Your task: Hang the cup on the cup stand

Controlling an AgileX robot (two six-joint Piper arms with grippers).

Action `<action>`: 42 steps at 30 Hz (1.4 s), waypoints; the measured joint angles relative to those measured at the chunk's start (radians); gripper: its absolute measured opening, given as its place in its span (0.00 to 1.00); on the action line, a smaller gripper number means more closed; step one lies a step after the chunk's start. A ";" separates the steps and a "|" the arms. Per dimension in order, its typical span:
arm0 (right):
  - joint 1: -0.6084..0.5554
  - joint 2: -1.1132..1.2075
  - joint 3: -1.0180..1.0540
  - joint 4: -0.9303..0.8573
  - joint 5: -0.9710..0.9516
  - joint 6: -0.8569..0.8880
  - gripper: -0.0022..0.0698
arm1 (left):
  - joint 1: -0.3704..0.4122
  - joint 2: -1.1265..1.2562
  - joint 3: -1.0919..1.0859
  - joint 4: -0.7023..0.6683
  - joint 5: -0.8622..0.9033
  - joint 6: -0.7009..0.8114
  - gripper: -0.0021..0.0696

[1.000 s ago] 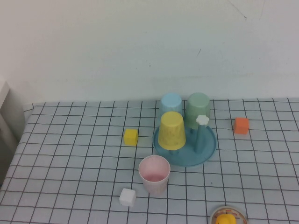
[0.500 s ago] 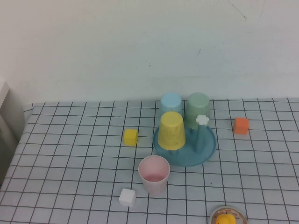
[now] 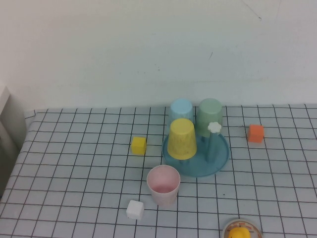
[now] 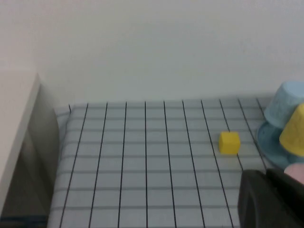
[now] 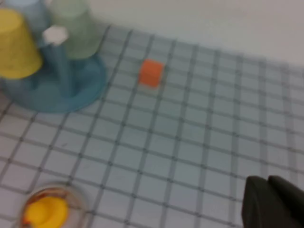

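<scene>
The pale pink cup (image 3: 163, 186) stands upright, mouth up, on the checked cloth just in front of the cup stand (image 3: 200, 169). A sliver of the cup shows in the left wrist view (image 4: 297, 172). The stand is a round light-blue dish. Its flower-tipped peg (image 3: 214, 128) is bare. A yellow cup (image 3: 182, 139), a pale blue cup (image 3: 181, 110) and a pale green cup (image 3: 210, 115) sit upside down on it. Neither gripper shows in the high view. My left gripper (image 4: 266, 174) is shut and empty, left of the pink cup. My right gripper (image 5: 267, 179) is shut and empty, right of the stand (image 5: 71, 95).
A yellow cube (image 3: 138, 145) lies left of the stand, a white cube (image 3: 134, 209) front-left of the pink cup, an orange cube (image 3: 255, 133) to the right. A small dish with a yellow toy (image 3: 239, 231) sits at the front edge. A white ledge (image 4: 14, 128) borders the left.
</scene>
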 joint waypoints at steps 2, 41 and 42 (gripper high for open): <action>0.000 0.092 -0.013 0.132 -0.003 -0.102 0.03 | 0.000 0.026 0.026 -0.002 0.009 0.000 0.03; 0.549 1.546 -0.762 1.329 -0.192 -0.903 0.69 | 0.000 0.093 0.172 -0.369 -0.028 -0.002 0.03; 0.549 1.559 -0.764 1.330 -0.191 -0.896 0.69 | 0.000 0.093 0.172 -0.394 -0.018 -0.002 0.03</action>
